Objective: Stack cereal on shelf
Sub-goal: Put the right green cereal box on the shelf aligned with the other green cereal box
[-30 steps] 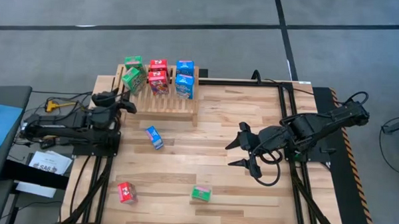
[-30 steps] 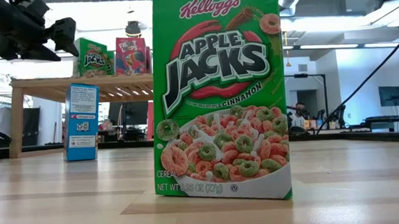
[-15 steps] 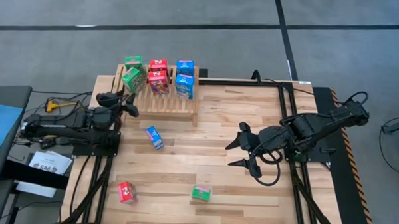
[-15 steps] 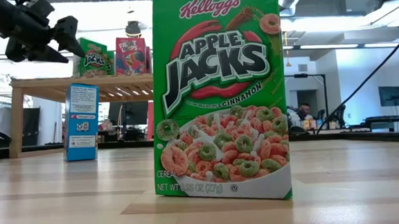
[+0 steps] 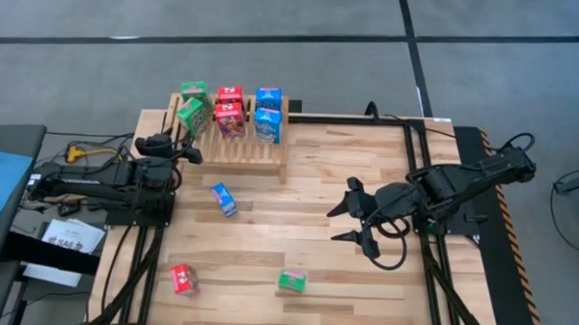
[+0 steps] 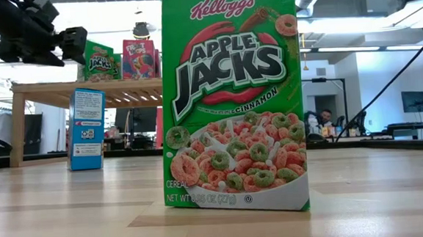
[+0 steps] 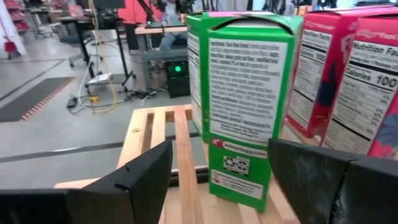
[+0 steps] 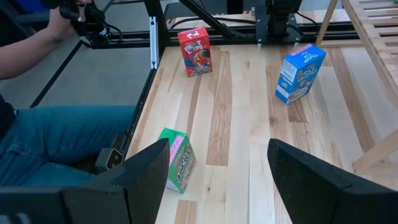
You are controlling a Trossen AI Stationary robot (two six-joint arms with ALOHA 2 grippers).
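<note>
**Six boxes on the rack, three loose on the worktop**

The slatted wooden shelf (image 5: 234,141) sits at 11 o'clock on the plank worktop (image 5: 297,221), bars running 12-to-6. Six cardboard cereal boxes stand upright on it; the green box (image 7: 245,93) is just ahead of the left pincer (image 5: 185,155), whose fingers are parted and empty. The blue box (image 5: 224,199) stands at centre-left, with the red box (image 5: 182,278) and another green box (image 5: 291,279) at 6–7 o'clock. The right pincer (image 5: 350,223) hovers wide open and empty at 3 o'clock.

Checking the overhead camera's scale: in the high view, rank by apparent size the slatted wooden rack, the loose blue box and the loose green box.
1. Slatted wooden rack, largest.
2. Loose blue cereal box and loose green cereal box: alike, no ranking.
</note>
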